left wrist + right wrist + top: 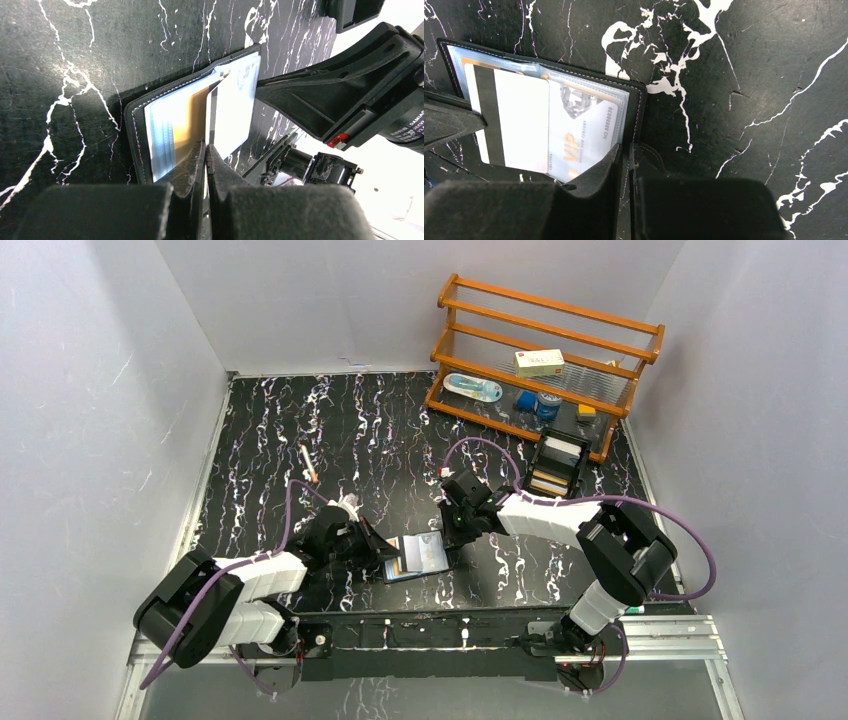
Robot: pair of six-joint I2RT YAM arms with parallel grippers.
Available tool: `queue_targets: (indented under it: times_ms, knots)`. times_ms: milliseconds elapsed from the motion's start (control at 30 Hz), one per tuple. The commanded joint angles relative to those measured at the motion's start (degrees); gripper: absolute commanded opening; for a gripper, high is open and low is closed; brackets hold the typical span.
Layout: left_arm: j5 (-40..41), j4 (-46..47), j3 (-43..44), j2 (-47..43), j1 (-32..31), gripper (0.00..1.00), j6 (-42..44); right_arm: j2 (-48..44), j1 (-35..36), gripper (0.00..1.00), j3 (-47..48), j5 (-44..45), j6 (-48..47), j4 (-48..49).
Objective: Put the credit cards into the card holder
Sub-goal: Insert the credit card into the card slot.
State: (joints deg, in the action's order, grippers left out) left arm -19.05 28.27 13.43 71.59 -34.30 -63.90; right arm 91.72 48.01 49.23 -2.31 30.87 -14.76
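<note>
The black card holder [436,552] lies open on the table between the arms, its silvery-blue pockets facing up. My left gripper [383,552] is shut on a white card with a black stripe [519,120] and holds it low over the open holder, its far end at the pockets. In the left wrist view the card [232,112] runs out from the jaws [206,147] over the holder's rim [136,135]. My right gripper [626,149] is shut on the holder's right edge [638,102]. A pale VIP card [586,127] sits in a pocket.
A black open-topped box [558,465] with more cards stands at the back right, in front of a wooden rack [545,350] holding small items. A thin white stick [309,462] lies on the left of the black marbled table.
</note>
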Motion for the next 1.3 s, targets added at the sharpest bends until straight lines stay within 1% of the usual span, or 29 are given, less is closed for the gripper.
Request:
queue_targets:
  times_ms: [0,133,333,633,733,867,967,1100,1267]
  knots:
    - [0.25,-1.55,0.36,-0.78,-0.11,0.0,2.29,3.1,0.83,0.17,-2.39,-1.17,0.64,2.9]
    - [1.39,-0.5,0.72,0.79,-0.07,0.0,4.58,3.11,0.85,0.17,-2.39,-1.3,0.77,2.99]
    - [4.1,-1.55,3.47,3.57,-0.17,0.0,7.77,2.67,0.86,0.17,-2.69,-1.36,1.03,3.12]
    - [5.8,1.08,3.27,3.67,-1.12,0.0,6.62,3.26,0.81,0.17,-2.73,-1.83,1.29,3.77]
    - [8.41,0.79,2.52,2.02,-2.17,0.0,6.28,3.14,0.86,0.17,-2.82,-1.84,1.3,3.86]
    - [11.6,-2.1,2.65,-0.33,-3.24,0.0,7.24,3.04,0.84,0.16,-3.08,-1.92,1.47,4.04]
    - [13.36,-1.96,2.44,-1.38,-4.69,0.0,7.56,2.98,0.84,0.16,-3.09,-1.93,1.46,4.11]
    - [12.94,0.29,1.84,0.09,-5.77,0.0,6.06,3.07,0.86,0.17,-3.09,-2.09,1.8,4.3]
    - [14.84,3.16,1.65,3.76,-7.63,0.0,4.68,2.88,0.86,0.17,-3.47,-2.17,3.24,5.11]
